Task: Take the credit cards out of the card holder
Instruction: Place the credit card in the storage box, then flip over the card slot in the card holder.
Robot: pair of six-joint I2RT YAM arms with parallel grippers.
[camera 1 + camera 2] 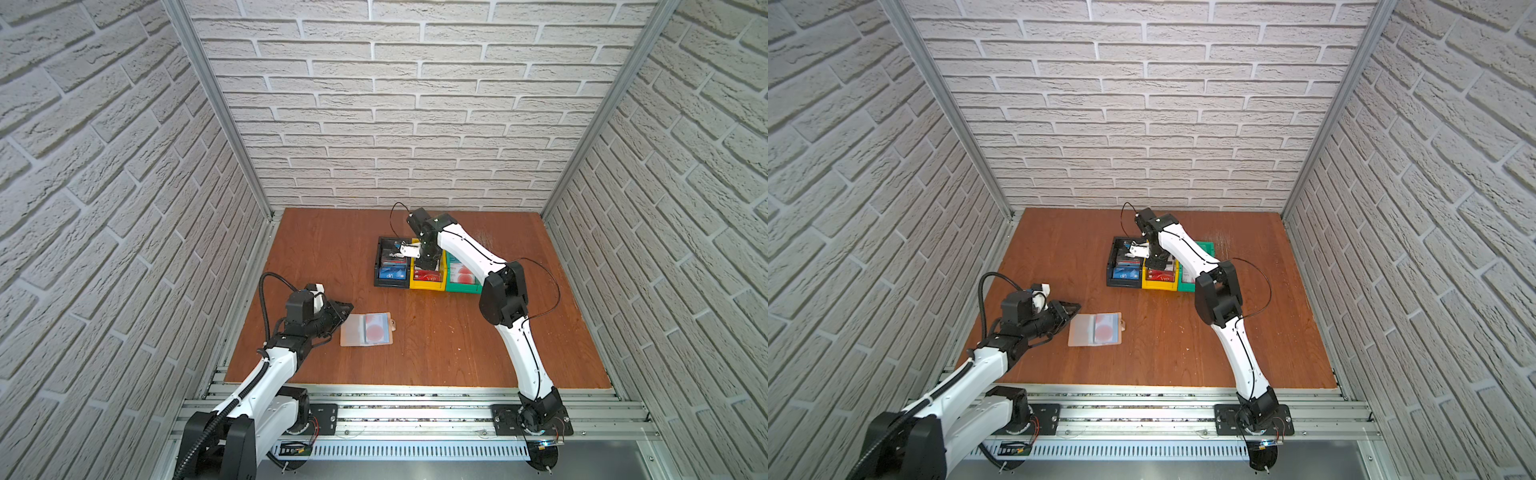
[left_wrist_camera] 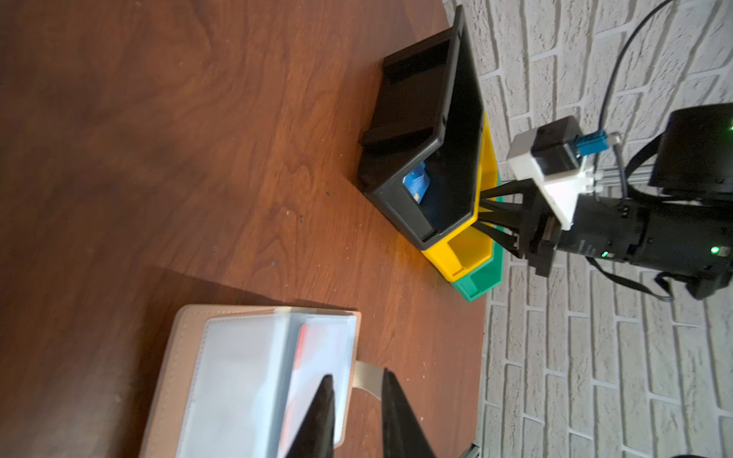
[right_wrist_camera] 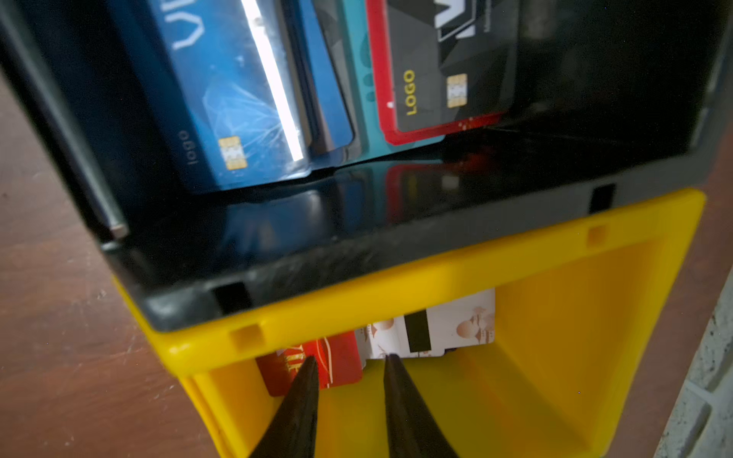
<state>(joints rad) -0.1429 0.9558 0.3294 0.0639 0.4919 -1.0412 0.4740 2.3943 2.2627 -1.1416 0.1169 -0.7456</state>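
Top views: card holder [image 1: 353, 330] open flat, long axis left-right, tab [image 1: 392, 325] pointing right; left gripper [image 2: 357, 373], right gripper [image 3: 351, 358] narrowly parted, empty.

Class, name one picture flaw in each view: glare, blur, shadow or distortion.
Right wrist view: a glare streak crosses the blue card; the black bin's rim is blurred. Left wrist view: the card holder is soft. In both top views: brick walls splay outward, wide-angle.
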